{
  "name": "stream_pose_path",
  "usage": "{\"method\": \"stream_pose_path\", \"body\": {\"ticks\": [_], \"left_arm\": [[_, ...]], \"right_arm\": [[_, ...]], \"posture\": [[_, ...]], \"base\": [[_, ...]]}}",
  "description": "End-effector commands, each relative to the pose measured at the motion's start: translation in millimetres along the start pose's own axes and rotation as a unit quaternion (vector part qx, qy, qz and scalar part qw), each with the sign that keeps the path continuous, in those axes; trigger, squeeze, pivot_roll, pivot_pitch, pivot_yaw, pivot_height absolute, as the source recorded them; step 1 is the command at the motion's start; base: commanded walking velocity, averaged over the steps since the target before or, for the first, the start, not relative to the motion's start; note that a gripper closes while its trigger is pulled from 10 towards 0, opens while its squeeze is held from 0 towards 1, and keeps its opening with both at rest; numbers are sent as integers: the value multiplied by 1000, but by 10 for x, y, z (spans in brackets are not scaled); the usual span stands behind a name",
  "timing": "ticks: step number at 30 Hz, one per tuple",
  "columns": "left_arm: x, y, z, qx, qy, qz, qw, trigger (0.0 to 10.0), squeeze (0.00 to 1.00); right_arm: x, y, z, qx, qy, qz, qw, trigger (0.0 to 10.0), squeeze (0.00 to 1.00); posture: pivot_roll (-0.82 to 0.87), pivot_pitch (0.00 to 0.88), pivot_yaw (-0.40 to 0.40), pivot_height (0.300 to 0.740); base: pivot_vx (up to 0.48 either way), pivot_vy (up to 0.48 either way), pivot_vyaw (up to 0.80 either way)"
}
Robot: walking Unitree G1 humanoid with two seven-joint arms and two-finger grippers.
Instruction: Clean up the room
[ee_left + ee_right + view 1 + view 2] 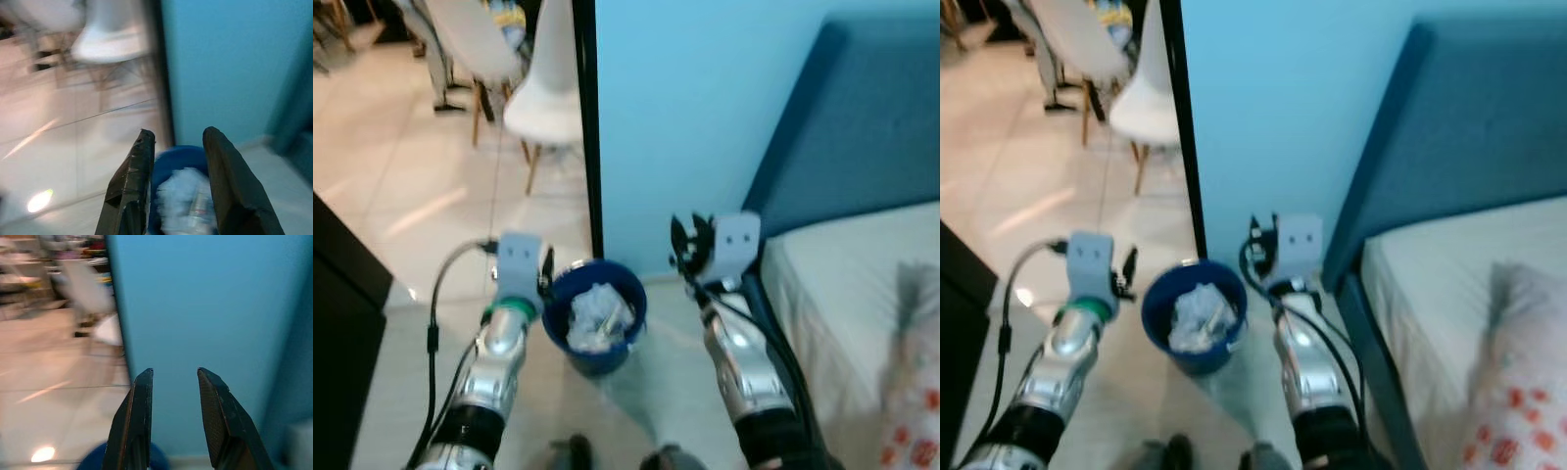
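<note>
A blue bin (pixel 595 315) stands on the tiled floor (pixel 411 196) between the robot's 2 arms, close to the blue wall (pixel 685 117) and just right of a black door frame (pixel 589 127). It holds a heap of crumpled white paper (pixel 597 315), so at least some rubbish looks already gathered.

The left gripper (pixel 547 272) hangs in the air, well above the bin and nearer the robot. In the left wrist view its 2 fingers (pixel 129 186) stand apart with the bin and the paper seen between and beyond them. The right gripper (pixel 689 245) hangs in the air to the right of the bin and nearer the robot, well short of the wall. Its fingers (pixel 217 416) are spread and hold nothing.

To the right is a bed (pixel 862 294) with a blue headboard (pixel 862 127) and a patterned pillow (pixel 911 392) lying on the mattress. Far left, white chairs (pixel 543 98) stand in the next room.

My judgement: the bin is well filled and no loose litter shows on the floor here. What may remain is dealing with the bin itself and perhaps tidying the pillow on the bed, though the pictures are too blurred to be sure.
</note>
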State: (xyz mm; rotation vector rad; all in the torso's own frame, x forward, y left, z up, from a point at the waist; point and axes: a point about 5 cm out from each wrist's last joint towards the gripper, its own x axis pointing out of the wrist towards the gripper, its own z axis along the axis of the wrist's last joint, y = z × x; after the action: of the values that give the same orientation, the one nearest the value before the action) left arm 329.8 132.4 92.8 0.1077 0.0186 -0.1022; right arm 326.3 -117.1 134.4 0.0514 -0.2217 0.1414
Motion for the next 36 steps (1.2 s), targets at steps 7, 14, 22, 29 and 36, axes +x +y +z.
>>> {"method": "stream_pose_path", "body": {"ticks": [7, 14, 22, 29, 36], "left_arm": [[-41, 38, -74, 7, 17, 5, 1000, 10000, 0], [-34, 29, -81, 5, 29, 3, 1000, 10000, 0], [-29, -7, -73, 0, 36, -5, 999, 10000, 0], [-27, -8, -67, 2, 35, -5, 999, 10000, 0], [-26, -10, -52, 2, 32, -6, 999, 10000, 0]], "right_arm": [[-46, 49, -70, 6, 11, 2, 1000, 10000, 0], [-42, 11, -98, 8, 21, -6, 1000, 10000, 0], [-22, -18, -89, 7, 19, -10, 1000, 10000, 0], [-22, -19, -88, 7, 19, -10, 1000, 10000, 0], [-20, -21, -88, 7, 18, -10, 1000, 10000, 0]], "posture": [[-72, 48, 65, 711], [-72, 49, 67, 711], [-74, 47, 68, 711], [-74, 48, 68, 711], [-75, 49, 69, 711]], "base": [[-461, 0, 0], [-63, 0, -514], [0, 0, -800], [0, 0, -800], [0, 0, -800]]}}
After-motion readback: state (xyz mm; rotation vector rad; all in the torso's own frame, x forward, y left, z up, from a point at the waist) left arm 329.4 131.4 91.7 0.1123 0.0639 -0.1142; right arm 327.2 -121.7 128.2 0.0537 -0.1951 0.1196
